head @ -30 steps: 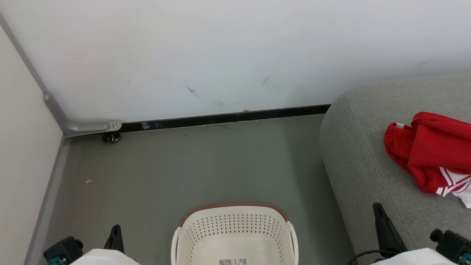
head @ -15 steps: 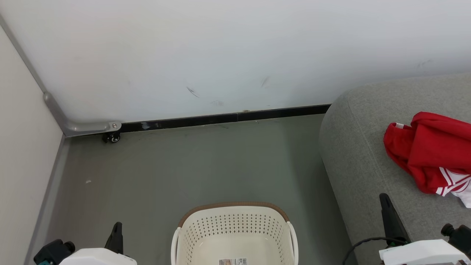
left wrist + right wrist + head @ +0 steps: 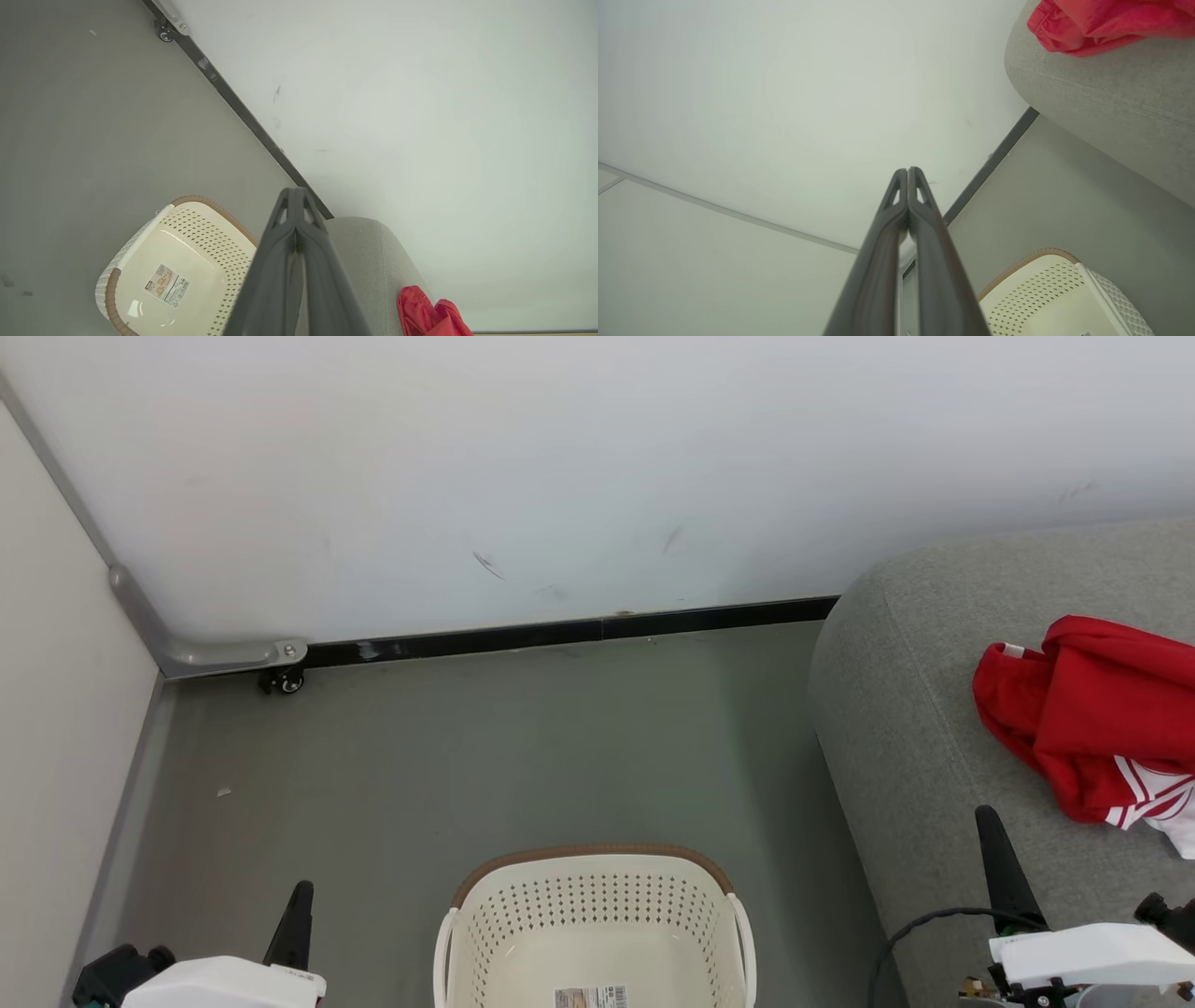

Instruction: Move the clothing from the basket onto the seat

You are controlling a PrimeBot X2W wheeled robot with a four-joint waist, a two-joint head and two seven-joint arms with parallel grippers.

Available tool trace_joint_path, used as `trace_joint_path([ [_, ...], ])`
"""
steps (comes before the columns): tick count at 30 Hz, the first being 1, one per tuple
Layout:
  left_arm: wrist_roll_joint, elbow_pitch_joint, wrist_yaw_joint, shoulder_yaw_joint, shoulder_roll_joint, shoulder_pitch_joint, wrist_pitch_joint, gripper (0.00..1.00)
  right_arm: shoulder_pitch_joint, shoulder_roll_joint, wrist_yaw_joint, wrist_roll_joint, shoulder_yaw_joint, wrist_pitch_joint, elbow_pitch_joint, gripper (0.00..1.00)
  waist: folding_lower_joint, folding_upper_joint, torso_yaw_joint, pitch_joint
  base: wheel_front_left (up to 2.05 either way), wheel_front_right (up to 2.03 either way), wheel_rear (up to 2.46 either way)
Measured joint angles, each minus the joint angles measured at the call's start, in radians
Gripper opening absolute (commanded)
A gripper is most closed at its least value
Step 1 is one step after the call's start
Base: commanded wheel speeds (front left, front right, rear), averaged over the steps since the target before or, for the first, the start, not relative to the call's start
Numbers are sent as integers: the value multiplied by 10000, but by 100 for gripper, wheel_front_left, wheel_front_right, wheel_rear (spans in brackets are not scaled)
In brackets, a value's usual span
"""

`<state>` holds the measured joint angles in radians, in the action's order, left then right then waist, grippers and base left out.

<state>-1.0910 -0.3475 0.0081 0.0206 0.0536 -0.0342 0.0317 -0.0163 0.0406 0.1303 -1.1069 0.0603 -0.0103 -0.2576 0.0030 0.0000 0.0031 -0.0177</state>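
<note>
1. The clothing (image 3: 1092, 709), a bunched bright red heap with white stripes and white trim at its lower edge, lay on the seat (image 3: 915, 737) at the right edge of the head view.
2. The seat, a light grey upholstered sofa, had a rounded end that reached up to the black baseboard (image 3: 560, 635) at the foot of the white wall (image 3: 560, 457).
3. The basket (image 3: 593, 851), cream-white with perforated walls and a brown rim, stood on the grey floor (image 3: 467, 756) near the sofa's end. In the head view it sat between the two end effectors. Its bare bottom showed a printed label (image 3: 590, 997).
4. The left end effector (image 3: 301, 896) sat at the lower left of the head view, over the floor to the left of the basket. The left wrist view showed its two dark fingers pressed together tip to tip, gripping nothing.
5. The right end effector (image 3: 991, 835) sat at the lower right of the head view, over the sofa. It was near the clothing but clear of it. The right wrist view showed its fingers closed against each other with nothing held between them.
6. A small caster wheel (image 3: 285, 681) stood on the floor at the left end of the baseboard.
</note>
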Motion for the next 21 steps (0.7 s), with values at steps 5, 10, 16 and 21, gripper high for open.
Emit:
trace_joint_path([
  [5, -736, 100, -188, 117, -10, -139, 127, 0, 12, 27, 0, -769, 38, -90, -8, 0, -14, 0, -5, 50, 0, 0, 0],
  [10, -1488, 167, -364, 230, -25, -139, 232, 0, 40, 35, 0, -1521, 90, -198, -15, 0, -17, 0, -9, 88, 0, 0, 0],
  [16, -2345, 268, -569, 347, -46, -146, 445, 0, 368, 79, 0, -2410, 242, -311, -44, 0, -20, 0, -14, 122, 0, 0, 0],
  [21, -3049, 326, -779, 479, -59, -183, 566, 0, 412, 107, 0, -3162, 282, -430, -50, 0, -21, 0, -18, 146, 0, 0, 0],
])
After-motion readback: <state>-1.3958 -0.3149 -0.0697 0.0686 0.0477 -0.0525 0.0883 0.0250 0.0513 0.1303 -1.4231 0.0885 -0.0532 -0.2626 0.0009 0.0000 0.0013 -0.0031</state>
